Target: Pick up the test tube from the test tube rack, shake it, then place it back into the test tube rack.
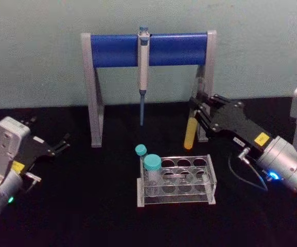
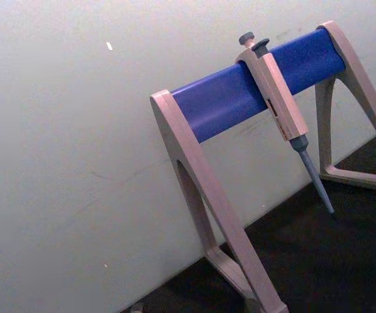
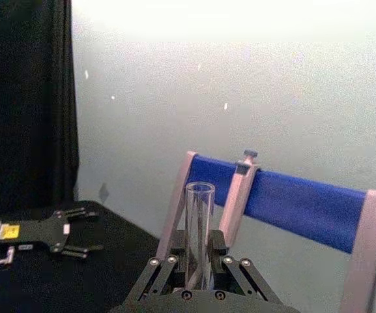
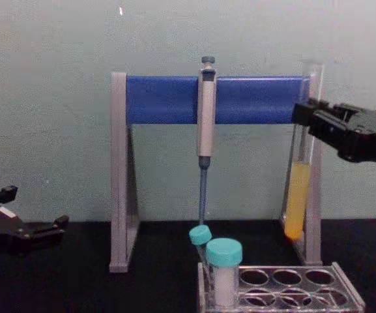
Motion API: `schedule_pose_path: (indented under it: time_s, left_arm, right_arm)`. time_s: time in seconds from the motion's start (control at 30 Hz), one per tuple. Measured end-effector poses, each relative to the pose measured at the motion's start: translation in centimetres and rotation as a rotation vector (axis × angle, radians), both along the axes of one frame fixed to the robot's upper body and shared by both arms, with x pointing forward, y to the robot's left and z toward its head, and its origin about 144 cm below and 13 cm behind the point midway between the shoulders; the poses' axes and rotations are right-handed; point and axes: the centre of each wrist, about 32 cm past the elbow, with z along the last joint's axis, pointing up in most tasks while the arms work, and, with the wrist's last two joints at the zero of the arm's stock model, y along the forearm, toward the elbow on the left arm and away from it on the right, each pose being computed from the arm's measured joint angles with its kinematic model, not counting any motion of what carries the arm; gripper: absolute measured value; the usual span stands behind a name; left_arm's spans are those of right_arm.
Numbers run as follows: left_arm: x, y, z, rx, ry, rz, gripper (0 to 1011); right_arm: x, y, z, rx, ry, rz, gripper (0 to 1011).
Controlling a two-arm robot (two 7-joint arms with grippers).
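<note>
The test tube (image 1: 190, 135) is a clear glass tube with yellow-orange liquid in its lower part. It hangs upright in the air behind and above the right end of the test tube rack (image 1: 210, 181), well clear of the holes. My right gripper (image 1: 195, 111) is shut on the tube's upper part. From the chest, the test tube (image 4: 298, 195) stands in front of the stand's right leg, with my right gripper (image 4: 309, 119) on it and the rack (image 4: 344, 297) below. The tube's open mouth (image 3: 199, 195) rises above the right gripper (image 3: 199, 264). My left gripper (image 1: 62, 145) rests open at the far left.
A grey-and-blue pipette stand (image 1: 117, 50) with a hanging pipette (image 1: 143, 67) stands behind the rack, close to the held tube. Two teal-capped vials (image 1: 152, 165) sit in the rack's left end. Bare black table lies between the rack and the left arm.
</note>
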Motion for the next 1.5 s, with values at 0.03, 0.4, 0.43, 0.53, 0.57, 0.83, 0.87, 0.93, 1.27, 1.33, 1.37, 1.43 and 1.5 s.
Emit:
schedule_pose_path:
  time_s: [0.03, 0.4, 0.43, 0.53, 0.57, 0.83, 0.87, 0.93, 1.27, 1.33, 1.37, 1.43, 1.5]
  left_arm:
    - [0.0, 0.0, 0.0, 0.0, 0.0, 0.0, 1001]
    - [0.0, 0.0, 0.0, 0.0, 0.0, 0.0, 1001]
    - [0.0, 0.0, 0.0, 0.0, 0.0, 0.0, 1001]
    - [0.0, 0.0, 0.0, 0.0, 0.0, 0.0, 1001]
    - [0.0, 0.0, 0.0, 0.0, 0.0, 0.0, 1001]
    - [0.0, 0.0, 0.0, 0.0, 0.0, 0.0, 1001]
    - [0.0, 0.0, 0.0, 0.0, 0.0, 0.0, 1001]
    - [0.0, 0.0, 0.0, 0.0, 0.0, 0.0, 1001]
    - [0.0, 0.0, 0.0, 0.0, 0.0, 0.0, 1001]
    - [0.0, 0.0, 0.0, 0.0, 0.0, 0.0, 1001]
    - [0.0, 0.0, 0.0, 0.0, 0.0, 0.0, 1001]
    - [0.0, 0.0, 0.0, 0.0, 0.0, 0.0, 1001]
    - [0.0, 0.0, 0.0, 0.0, 0.0, 0.0, 1001]
  right_arm:
    - [0.0, 0.0, 0.0, 0.002, -0.005, -0.004, 229]
    - [-0.1, -0.3, -0.3, 0.001, -0.028, -0.041, 229]
    - [-0.1, -0.3, -0.3, 0.0, -0.029, -0.043, 229]
    - [-0.1, -0.3, -0.4, -0.001, -0.029, -0.047, 228]
    - [-0.1, -0.3, -0.4, -0.001, -0.028, -0.048, 229]
    - [0.7, 0.0, -0.5, -0.002, -0.028, -0.037, 229]
    - [0.8, 0.1, -0.5, -0.002, -0.027, -0.032, 229]
    - [1.0, 0.2, -0.5, -0.001, -0.025, -0.003, 229]
    - [0.8, -0.3, 0.1, -0.019, 0.012, 0.124, 229]
    - [0.6, -0.5, 0.2, -0.025, 0.021, 0.14, 229]
    - [0.4, -0.8, 0.4, -0.032, 0.03, 0.151, 229]
    - [-0.1, -1.3, 0.6, -0.046, 0.043, 0.161, 229]
    - [-0.5, -1.8, 1.0, -0.068, 0.057, 0.164, 229]
